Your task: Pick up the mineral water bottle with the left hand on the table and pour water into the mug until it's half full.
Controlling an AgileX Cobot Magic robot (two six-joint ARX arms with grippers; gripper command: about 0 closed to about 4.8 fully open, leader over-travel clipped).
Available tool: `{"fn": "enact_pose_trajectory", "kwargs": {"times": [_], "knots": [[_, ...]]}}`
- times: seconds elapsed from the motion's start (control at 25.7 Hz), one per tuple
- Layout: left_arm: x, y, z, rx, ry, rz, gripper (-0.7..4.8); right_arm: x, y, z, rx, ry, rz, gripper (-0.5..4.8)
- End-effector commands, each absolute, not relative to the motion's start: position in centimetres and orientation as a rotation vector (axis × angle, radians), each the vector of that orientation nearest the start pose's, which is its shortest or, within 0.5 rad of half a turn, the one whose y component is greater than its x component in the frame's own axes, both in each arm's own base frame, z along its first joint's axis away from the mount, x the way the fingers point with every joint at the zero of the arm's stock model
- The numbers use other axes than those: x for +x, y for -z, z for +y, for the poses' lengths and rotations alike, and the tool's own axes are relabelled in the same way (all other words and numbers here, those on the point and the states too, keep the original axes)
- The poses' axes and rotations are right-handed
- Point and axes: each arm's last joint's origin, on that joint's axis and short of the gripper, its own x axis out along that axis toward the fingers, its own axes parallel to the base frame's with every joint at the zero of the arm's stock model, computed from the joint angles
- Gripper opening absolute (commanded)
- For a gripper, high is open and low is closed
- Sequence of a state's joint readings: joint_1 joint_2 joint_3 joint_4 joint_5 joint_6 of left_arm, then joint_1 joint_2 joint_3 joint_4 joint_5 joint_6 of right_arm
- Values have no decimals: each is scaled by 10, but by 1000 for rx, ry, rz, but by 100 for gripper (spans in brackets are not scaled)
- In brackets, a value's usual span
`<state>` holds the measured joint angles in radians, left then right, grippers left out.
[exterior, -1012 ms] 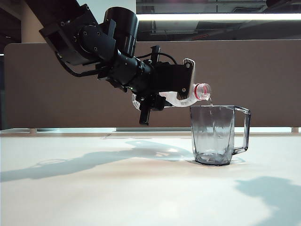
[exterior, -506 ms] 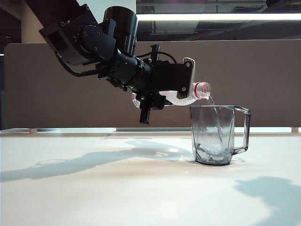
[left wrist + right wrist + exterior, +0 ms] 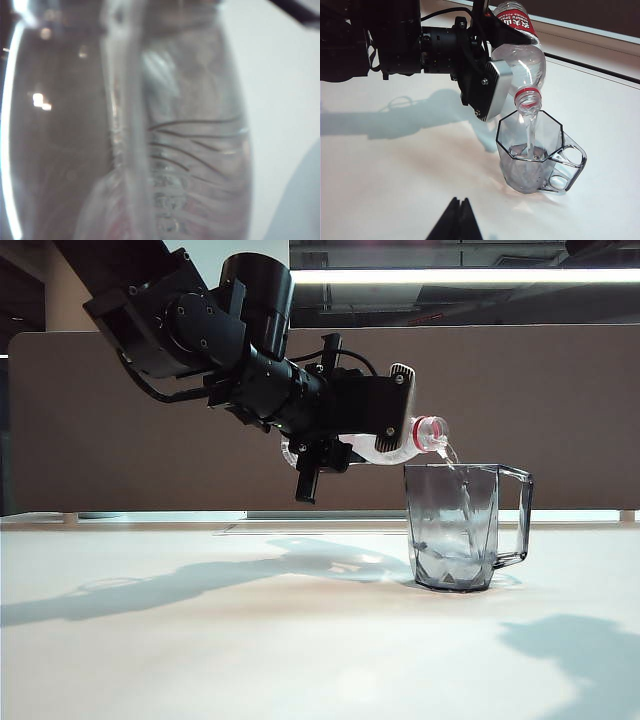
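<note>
While the black left gripper [image 3: 492, 82] clamps the tilted clear plastic red-ringed bottle [image 3: 522, 62], water [image 3: 529, 131] streams into the smoky faceted mug [image 3: 462, 525] just below; right gripper [image 3: 456, 220] hangs apart, fingers together.

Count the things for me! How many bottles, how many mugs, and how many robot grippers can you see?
Bottles: 1, the mineral water bottle
Mugs: 1, the mug
Grippers: 2, the left gripper and the right gripper
Total: 4
</note>
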<state>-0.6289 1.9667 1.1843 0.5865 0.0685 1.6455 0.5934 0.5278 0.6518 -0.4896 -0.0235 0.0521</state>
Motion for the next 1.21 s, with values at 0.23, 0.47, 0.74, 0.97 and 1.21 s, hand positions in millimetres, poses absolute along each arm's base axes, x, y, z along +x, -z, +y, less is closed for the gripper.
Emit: {"fn": "enact_pose_trajectory", "kwargs": {"times": [0.23,0.47,0.74,0.97,1.21], "knots": [[350,-212,-256,1607,631,-486,174,97,-295,66,-51,-604,350,-8],[350,-212,-256,1607,631,-486,174,97,-295,66,-51,-604,350,-8],[350,-212,-256,1611,628,-489,174,97,-295,66,-51,-604,350,-8],[350,-212,-256,1622,622,-498,174,97,-295,66,-51,-604,350,-8],[350,-212,-256,1622,622,-498,174,97,-295,66,-51,-604,350,-8]]}}
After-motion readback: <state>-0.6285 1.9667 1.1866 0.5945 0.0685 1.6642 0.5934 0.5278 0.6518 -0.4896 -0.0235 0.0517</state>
